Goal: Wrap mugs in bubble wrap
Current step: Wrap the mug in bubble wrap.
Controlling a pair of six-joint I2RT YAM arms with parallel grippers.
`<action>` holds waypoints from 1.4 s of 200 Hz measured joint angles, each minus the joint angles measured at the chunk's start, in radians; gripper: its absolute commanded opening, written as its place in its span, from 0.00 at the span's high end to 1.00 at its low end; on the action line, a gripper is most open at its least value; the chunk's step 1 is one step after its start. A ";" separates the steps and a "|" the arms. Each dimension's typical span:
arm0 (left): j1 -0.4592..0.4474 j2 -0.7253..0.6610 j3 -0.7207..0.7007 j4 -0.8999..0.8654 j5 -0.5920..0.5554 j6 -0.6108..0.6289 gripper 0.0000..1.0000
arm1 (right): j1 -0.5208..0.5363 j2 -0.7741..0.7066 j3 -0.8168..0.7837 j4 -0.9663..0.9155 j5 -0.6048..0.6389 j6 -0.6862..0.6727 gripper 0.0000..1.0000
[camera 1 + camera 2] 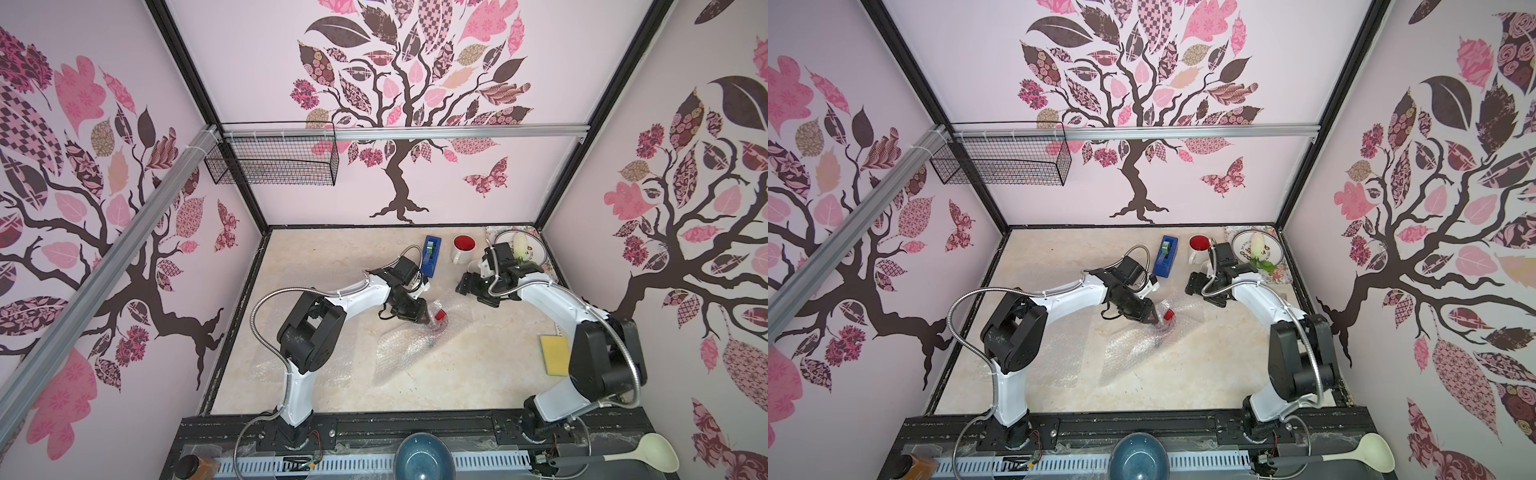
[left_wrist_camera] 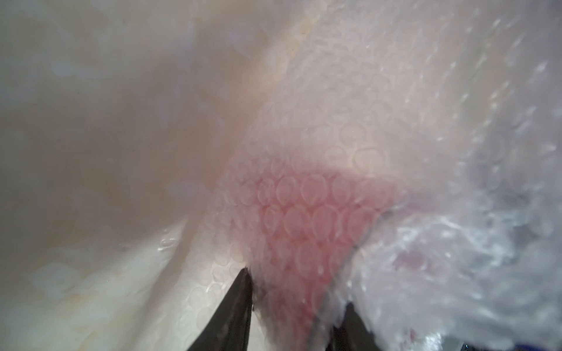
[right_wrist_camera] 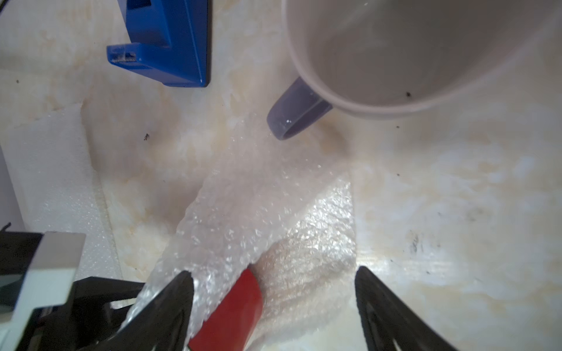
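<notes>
**Red mug at the left fingertips, loose wrap trailing toward the open right end effector**

The red mug (image 1: pixel 440 316) lies near the middle of the tabletop (image 1: pixel 478 365), bundled in a crumpled sheet of bubble wrap (image 1: pixel 405 347) with only a small patch of red bare. The left end effector (image 1: pixel 427 321) meets it from the left. In the left wrist view its fingers (image 2: pixel 240 304) stand about half closed on either side of a red bulge under the bubbles. That reads as a grip on the mug through the wrap, though one finger is half buried in plastic.

The right end effector (image 3: pixel 273 271) is spread wide and holds nothing. It hangs near the mug's far-right side, apart from it, with its fingers aimed back at the mug, so bare red and wrap show between them in the right wrist view.

The sheet's long axis runs on a diagonal: from the near centre of the tabletop, through the mug, and on toward the lavender mug (image 3: pixel 380 60) at the far right. Its far end lies flat between the red mug and the right end effector. Which way the mug's mouth points cannot be told.

The left arm is nearer but occupied. The right arm is free and the loose flap lies on its side. The coming move is therefore probably the right arm's: down onto the flap's edge, then across to the left over the bare red. The white mug (image 1: pixel 463 248) and the tape dispenser (image 1: pixel 432 255) stand farther back, unwrapped.
</notes>
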 measured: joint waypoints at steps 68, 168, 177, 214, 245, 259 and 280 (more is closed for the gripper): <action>-0.008 0.023 0.044 -0.039 -0.015 0.015 0.62 | -0.044 0.081 -0.053 0.141 0.023 -0.040 0.21; -0.011 0.035 0.066 -0.063 -0.023 0.021 0.63 | -0.050 0.195 -0.114 0.358 -0.021 -0.002 0.69; -0.011 0.035 0.066 -0.064 -0.023 0.021 0.64 | -0.052 0.191 -0.129 0.374 -0.024 0.009 0.75; -0.011 0.040 0.073 -0.069 -0.027 0.021 0.64 | -0.055 0.138 -0.175 0.375 -0.006 0.032 0.97; -0.010 0.043 0.073 -0.070 -0.029 0.018 0.64 | -0.054 0.009 -0.209 0.351 0.023 0.069 1.00; -0.009 0.045 0.073 -0.071 -0.034 0.018 0.64 | -0.053 -0.071 -0.229 0.353 0.035 0.091 1.00; -0.008 0.051 0.073 -0.072 -0.042 0.016 0.64 | -0.052 -0.192 -0.285 0.366 0.034 0.130 1.00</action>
